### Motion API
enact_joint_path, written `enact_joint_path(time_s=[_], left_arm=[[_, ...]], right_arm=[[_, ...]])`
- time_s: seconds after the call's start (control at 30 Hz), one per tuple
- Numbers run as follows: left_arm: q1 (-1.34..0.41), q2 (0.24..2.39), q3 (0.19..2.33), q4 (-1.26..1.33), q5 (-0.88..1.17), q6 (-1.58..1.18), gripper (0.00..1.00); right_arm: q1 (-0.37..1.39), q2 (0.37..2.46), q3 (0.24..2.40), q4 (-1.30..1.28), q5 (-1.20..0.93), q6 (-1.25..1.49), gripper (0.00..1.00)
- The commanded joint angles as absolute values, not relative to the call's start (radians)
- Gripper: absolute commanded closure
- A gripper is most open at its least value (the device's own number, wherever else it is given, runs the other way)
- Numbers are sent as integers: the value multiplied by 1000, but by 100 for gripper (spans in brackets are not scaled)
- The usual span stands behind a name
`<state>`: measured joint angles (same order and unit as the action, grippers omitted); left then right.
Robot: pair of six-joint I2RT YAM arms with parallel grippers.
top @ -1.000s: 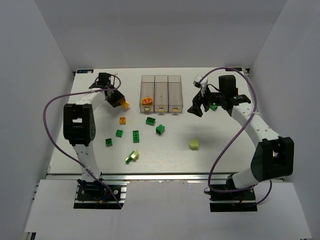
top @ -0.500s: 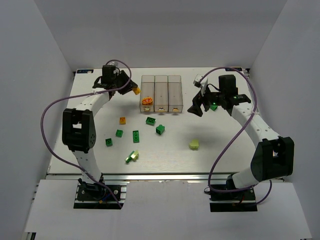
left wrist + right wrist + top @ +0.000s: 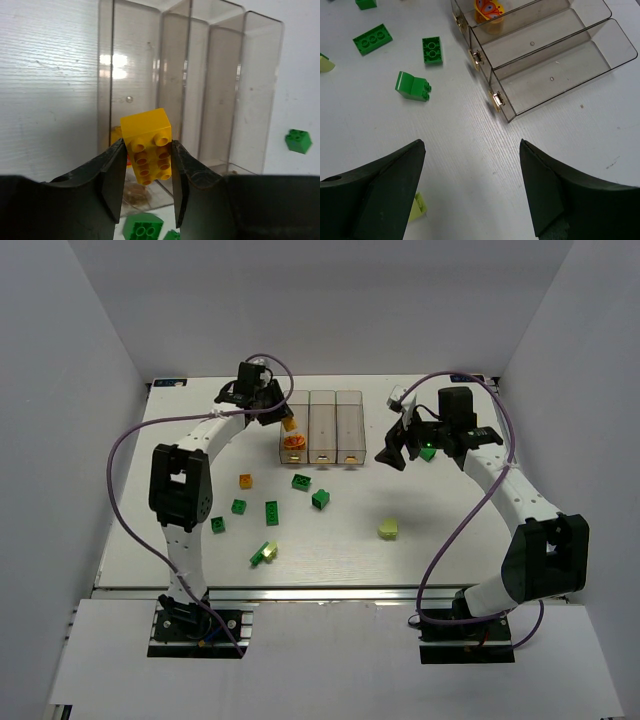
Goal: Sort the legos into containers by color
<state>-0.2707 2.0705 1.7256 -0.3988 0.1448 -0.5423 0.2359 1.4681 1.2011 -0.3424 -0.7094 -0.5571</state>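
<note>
My left gripper (image 3: 284,418) is shut on a yellow brick (image 3: 291,425) and holds it above the near end of the left bin of the three clear containers (image 3: 322,426). In the left wrist view the brick (image 3: 147,144) sits between the fingers (image 3: 114,172), with the bins (image 3: 220,85) behind. An orange piece (image 3: 294,443) lies in the left bin. My right gripper (image 3: 394,452) is open and empty, right of the bins. Green bricks (image 3: 301,481) (image 3: 321,499) (image 3: 271,512), a small orange brick (image 3: 245,480) and pale yellow-green bricks (image 3: 388,529) (image 3: 264,553) lie on the table.
More green bricks (image 3: 239,506) (image 3: 217,524) lie at the left front. A green brick (image 3: 428,453) shows beside the right wrist. The right wrist view shows the bins (image 3: 555,70), green bricks (image 3: 413,86) (image 3: 432,50) and a pale brick (image 3: 417,207).
My left gripper has carried the yellow brick to the right, from left of the bins to above the left bin. The right arm has not moved.
</note>
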Motion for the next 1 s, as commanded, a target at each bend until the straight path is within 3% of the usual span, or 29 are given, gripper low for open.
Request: enact_joint_path(time_s=[0.0,0.13,0.43,0.73,0.97], left_arm=[[-270,2089,1778,-472,87,-500,64],[-278,2115,1805,-492,104,-486,53],[-307,2109,1815,-508,121,-465,38],[-307,1994,1826,-578,-41,-431,36],[-305,1735,1531,-586,-132,-440,35]], right_arm=[[232,1450,1239,-327,-715,-558,19],[233,1450,1246,-327,-716,-558,19],[232,1468,1278,-334,-715,-560,19],[232,1477,1301,-336,-721,-575,18],[267,1462,1305,-396,-718,-643,18]])
